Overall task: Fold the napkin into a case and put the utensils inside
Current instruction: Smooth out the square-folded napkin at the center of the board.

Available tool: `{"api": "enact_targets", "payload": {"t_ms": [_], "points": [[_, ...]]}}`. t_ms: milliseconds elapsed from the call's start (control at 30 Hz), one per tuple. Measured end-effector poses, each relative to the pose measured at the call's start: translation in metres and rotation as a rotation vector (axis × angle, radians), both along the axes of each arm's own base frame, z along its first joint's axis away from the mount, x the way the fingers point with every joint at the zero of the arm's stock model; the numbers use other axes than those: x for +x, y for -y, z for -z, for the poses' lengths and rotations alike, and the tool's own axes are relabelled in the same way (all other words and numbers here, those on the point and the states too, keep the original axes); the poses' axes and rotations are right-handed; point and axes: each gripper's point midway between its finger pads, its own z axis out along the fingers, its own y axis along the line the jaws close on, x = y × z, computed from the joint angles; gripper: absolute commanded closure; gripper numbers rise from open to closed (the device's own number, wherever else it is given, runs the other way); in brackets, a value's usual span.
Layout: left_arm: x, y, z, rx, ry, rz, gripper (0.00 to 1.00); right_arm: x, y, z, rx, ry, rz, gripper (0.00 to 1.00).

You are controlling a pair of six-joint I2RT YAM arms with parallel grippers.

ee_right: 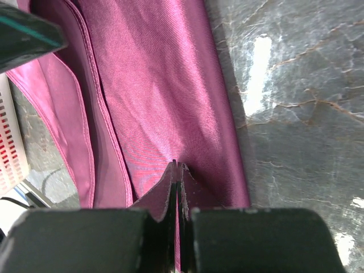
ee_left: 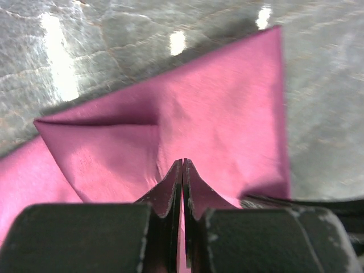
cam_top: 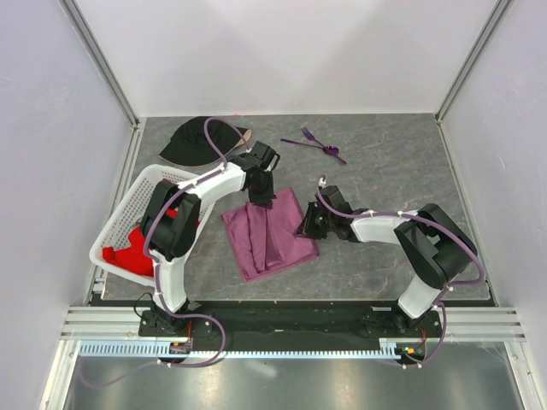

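The plum-purple napkin (cam_top: 269,239) lies partly folded in long panels on the grey table between my two arms. My left gripper (cam_top: 261,198) sits at its far edge, and in the left wrist view the left gripper (ee_left: 182,165) is shut with the napkin (ee_left: 216,102) pinched between its jaws. My right gripper (cam_top: 303,229) is at the napkin's right edge. In the right wrist view the right gripper (ee_right: 178,166) is shut on the napkin (ee_right: 159,85) near its hem. The purple utensils (cam_top: 316,143) lie together at the back of the table, apart from both grippers.
A black cap (cam_top: 197,141) lies at the back left. A white lattice basket (cam_top: 128,209) holding a red cloth (cam_top: 126,256) stands at the left edge, close to the left arm. Bare table (cam_top: 393,162) stretches to the right of the utensils.
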Motion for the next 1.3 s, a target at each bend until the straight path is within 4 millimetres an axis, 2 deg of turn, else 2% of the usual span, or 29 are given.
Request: {"api": "enact_targets", "payload": {"t_ms": [167, 267, 367, 433, 500, 533, 567, 633, 667, 700, 767, 833, 1033, 1067, 1200, 1300], "points": [[-0.001, -0.009, 0.02, 0.07, -0.042, 0.008, 0.95, 0.001, 0.0, 0.0, 0.018, 0.002, 0.017, 1.0], [-0.001, -0.018, 0.024, 0.127, -0.044, 0.014, 0.96, 0.002, 0.0, 0.0, 0.023, 0.004, 0.022, 1.0], [-0.003, -0.034, 0.022, 0.18, -0.05, 0.008, 0.96, 0.002, -0.001, -0.001, 0.028, 0.004, 0.027, 1.0], [-0.007, -0.053, 0.019, 0.195, -0.058, -0.017, 0.94, 0.002, -0.001, -0.001, 0.029, 0.003, 0.029, 1.0], [-0.02, -0.082, 0.009, 0.21, -0.07, -0.064, 0.91, 0.003, -0.001, 0.0, 0.032, 0.003, 0.031, 1.0], [-0.029, -0.102, -0.003, 0.219, -0.061, -0.097, 0.91, 0.003, -0.001, 0.0, 0.034, 0.002, 0.032, 1.0], [-0.033, -0.113, -0.014, 0.219, -0.042, -0.12, 0.9, 0.003, -0.001, 0.0, 0.035, 0.003, 0.033, 1.0], [-0.038, -0.133, -0.046, 0.208, 0.028, -0.164, 0.87, 0.003, -0.002, 0.0, 0.038, 0.004, 0.033, 1.0], [-0.038, -0.135, -0.065, 0.188, 0.079, -0.173, 0.86, 0.004, -0.002, 0.0, 0.041, 0.005, 0.032, 1.0], [-0.038, -0.134, -0.082, 0.164, 0.127, -0.174, 0.86, 0.004, -0.003, 0.0, 0.044, 0.005, 0.031, 1.0], [-0.039, -0.129, -0.1, 0.129, 0.176, -0.165, 0.85, 0.004, -0.004, 0.0, 0.049, 0.007, 0.029, 1.0], [-0.04, -0.122, -0.101, 0.102, 0.175, -0.147, 0.85, 0.004, -0.004, 0.0, 0.051, 0.007, 0.026, 1.0], [-0.037, -0.078, -0.055, 0.019, 0.016, -0.04, 0.82, 0.003, -0.004, -0.001, 0.051, 0.009, 0.016, 1.0], [-0.034, -0.065, -0.046, 0.011, -0.012, -0.013, 0.82, 0.003, -0.005, -0.001, 0.051, 0.01, 0.013, 1.0], [-0.02, -0.025, -0.03, -0.008, -0.037, 0.062, 0.82, 0.003, -0.004, 0.0, 0.048, 0.014, 0.006, 1.0], [-0.008, -0.004, -0.018, -0.012, -0.034, 0.091, 0.83, 0.003, -0.004, 0.0, 0.046, 0.016, 0.003, 1.0]]}}
